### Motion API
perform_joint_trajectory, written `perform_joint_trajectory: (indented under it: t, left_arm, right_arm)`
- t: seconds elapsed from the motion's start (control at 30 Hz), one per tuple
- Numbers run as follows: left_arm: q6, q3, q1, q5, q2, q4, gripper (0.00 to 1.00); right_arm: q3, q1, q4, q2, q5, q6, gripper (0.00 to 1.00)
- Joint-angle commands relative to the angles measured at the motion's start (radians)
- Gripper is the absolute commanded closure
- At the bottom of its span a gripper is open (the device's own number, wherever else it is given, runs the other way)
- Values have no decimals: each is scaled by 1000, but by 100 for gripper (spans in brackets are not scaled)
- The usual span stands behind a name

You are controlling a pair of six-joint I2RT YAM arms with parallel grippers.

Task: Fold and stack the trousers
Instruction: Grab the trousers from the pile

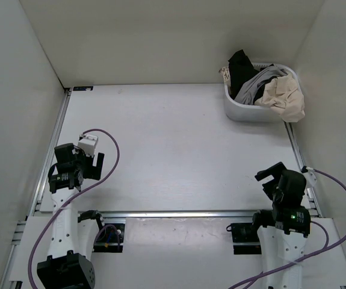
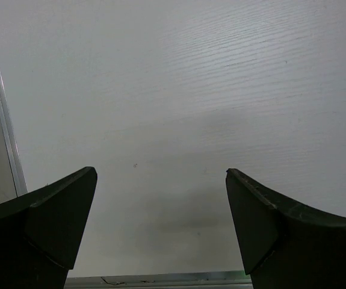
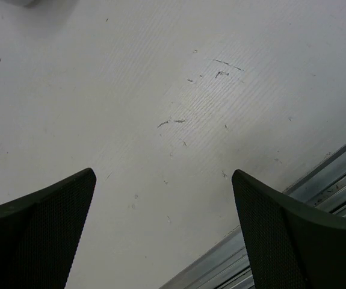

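Lying bundled in the white basket [image 1: 245, 111] at the far right corner of the counter [image 1: 179, 144], the grey trousers [image 1: 262, 80] are seen between a black garment [image 1: 241, 65] (on the far-left side of the heap) and a beige garment [image 1: 284, 96] that is draped over the basket's right rim. Only part of the grey fabric is exposed; the rest is covered. The left arm [image 1: 70, 171] is placed near the counter's left edge and the right arm [image 1: 287, 192] near its right edge, both well apart from the basket. In the wrist views the left jaws and the right jaws are each shown spread wide, with only counter surface seen between them. A metal rail [image 3: 317, 198] is visible at the lower right of the right wrist view.
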Motion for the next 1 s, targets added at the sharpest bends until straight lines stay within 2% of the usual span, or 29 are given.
perform_joint_trajectory:
  t: [0.0, 0.13, 0.23, 0.27, 0.4, 0.43, 0.5, 0.53, 0.63, 0.7, 0.73, 0.77, 0.83, 0.87, 0.97]
  left_arm:
    - [6, -1, -5, 0, -15, 1, 0]
    - [6, -1, -5, 0, -6, 1, 0]
    - [15, 45, -5, 18, 19, -21, 0]
    - [33, 72, -5, 30, 29, -31, 0]
    - [142, 320, -5, 96, 143, -135, 0]
    - [151, 468, -5, 109, 210, -162, 0]
    - [151, 638, -5, 118, 285, -238, 0]
    - [130, 825, -5, 118, 362, -260, 0]
    - [14, 1089, -5, 92, 453, -281, 0]
    - [1, 1108, -5, 136, 479, -281, 0]
    - [63, 1084, -5, 240, 479, -281, 0]
    - [91, 1064, -5, 295, 479, -281, 0]
    - [111, 1031, -5, 424, 479, -281, 0]
    - [111, 1013, -5, 452, 500, -281, 0]
    - [84, 969, -5, 503, 537, -281, 0]
  right_arm:
    - [-2, 8, 12, 25, 11, 1, 1]
    - [42, 8, 26, 83, -24, -56, 1]
    - [172, 8, 61, 189, -3, -154, 1]
    - [271, 8, 77, 226, 9, -213, 1]
    - [534, 8, 110, 500, 31, -352, 1]
    - [708, 8, 94, 650, 31, -376, 1]
    - [900, 8, 55, 802, 41, -439, 1]
    - [1074, 8, 31, 940, 42, -453, 1]
    - [1279, 17, 31, 1161, 13, -478, 4]
    - [1415, 29, 63, 1258, -17, -487, 14]
    - [1453, 29, 63, 1354, -59, -487, 18]
    - [1490, 40, 73, 1401, -75, -487, 29]
    - [1580, 65, 83, 1530, -86, -487, 36]
    - [1608, 74, 83, 1570, -86, -487, 36]
    - [1705, 109, 74, 1708, -67, -498, 21]
